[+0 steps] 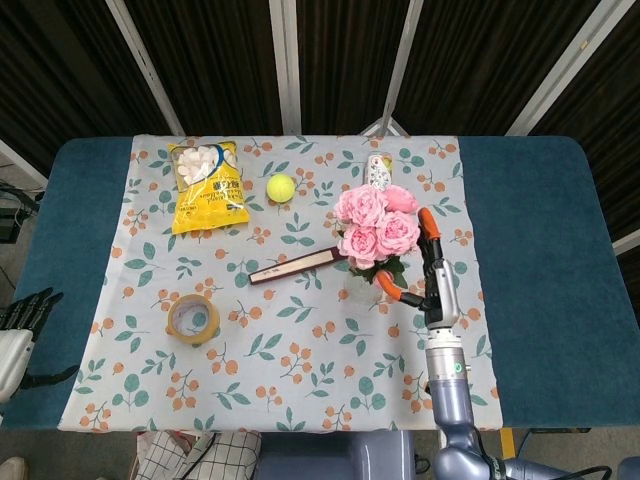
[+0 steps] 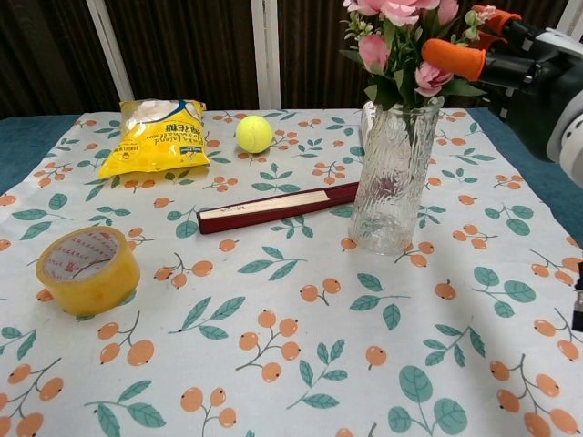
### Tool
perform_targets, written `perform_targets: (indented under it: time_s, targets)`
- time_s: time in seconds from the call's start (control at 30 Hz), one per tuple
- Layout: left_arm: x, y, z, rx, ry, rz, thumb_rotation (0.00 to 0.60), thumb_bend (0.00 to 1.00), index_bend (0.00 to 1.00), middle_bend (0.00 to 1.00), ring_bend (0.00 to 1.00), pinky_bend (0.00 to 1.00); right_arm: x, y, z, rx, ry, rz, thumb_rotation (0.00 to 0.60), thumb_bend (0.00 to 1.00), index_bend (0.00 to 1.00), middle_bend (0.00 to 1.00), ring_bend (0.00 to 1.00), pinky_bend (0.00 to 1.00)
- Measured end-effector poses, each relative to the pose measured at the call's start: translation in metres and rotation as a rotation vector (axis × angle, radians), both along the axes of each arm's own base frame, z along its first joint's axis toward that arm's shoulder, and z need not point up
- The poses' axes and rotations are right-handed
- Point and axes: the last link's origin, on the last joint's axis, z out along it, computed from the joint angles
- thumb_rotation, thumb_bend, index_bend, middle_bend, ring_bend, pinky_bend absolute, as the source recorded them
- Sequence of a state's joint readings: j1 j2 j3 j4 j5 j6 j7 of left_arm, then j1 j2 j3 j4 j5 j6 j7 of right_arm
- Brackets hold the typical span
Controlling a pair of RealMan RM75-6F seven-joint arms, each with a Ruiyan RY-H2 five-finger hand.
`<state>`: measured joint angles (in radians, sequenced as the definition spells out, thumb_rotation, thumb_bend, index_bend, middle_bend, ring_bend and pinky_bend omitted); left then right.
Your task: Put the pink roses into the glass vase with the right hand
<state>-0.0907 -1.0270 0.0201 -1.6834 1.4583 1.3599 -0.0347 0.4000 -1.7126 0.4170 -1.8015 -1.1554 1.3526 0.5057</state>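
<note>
Pink roses (image 2: 398, 36) with green leaves stand in the ribbed glass vase (image 2: 390, 177), right hand (image 1: 430, 270) spread apart beside them.

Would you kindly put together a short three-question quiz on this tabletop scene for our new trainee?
1. True or false: the pink roses stand in the glass vase.
2. What lies nearest the vase? A) yellow snack bag B) dark red folded fan C) tape roll
3. Fill in: the right hand, orange fingertips spread, is beside the roses and holds ____.

Key
1. True: the stems are inside the glass.
2. B: its end reaches the vase's base.
3. Nothing; the chest view shows the fingers apart, gripping no stem.
</note>
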Motion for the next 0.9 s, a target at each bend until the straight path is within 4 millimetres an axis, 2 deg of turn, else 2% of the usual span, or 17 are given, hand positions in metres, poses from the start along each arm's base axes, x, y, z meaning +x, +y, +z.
perform_targets:
  time_s: [0.37,0.57,0.67,0.8,0.9]
  targets:
    - [0.0,-0.003,0.002,0.017,0.018,-0.019,0.6,0.0,0.0,0.0,0.0,0.0,-0.03,0.008,0.023,-0.001,0.221,-0.017,0.6,0.22,0.0,0.0,0.0,0.0]
    - [0.001,-0.005,0.003,0.036,0.034,-0.034,0.6,0.0,0.0,0.0,0.0,0.0,-0.061,0.023,0.049,0.007,0.477,-0.01,0.6,0.22,0.0,0.0,0.0,0.0]
    - [0.001,-0.006,0.004,0.055,0.04,-0.044,0.6,0.0,0.0,0.0,0.0,0.0,-0.083,0.038,0.068,0.02,0.605,-0.017,0.6,0.22,0.0,0.0,0.0,0.0]
    - [0.002,-0.009,0.006,0.086,0.062,-0.064,0.6,0.0,0.0,0.0,0.0,0.0,-0.117,0.07,0.094,0.055,0.787,-0.025,0.6,0.22,0.0,0.0,0.0,0.0]
    - [0.002,-0.013,0.006,0.107,0.088,-0.078,0.6,0.0,0.0,0.0,0.0,0.0,-0.138,0.091,0.106,0.069,0.915,-0.021,0.6,0.22,0.0,0.0,0.0,0.0]
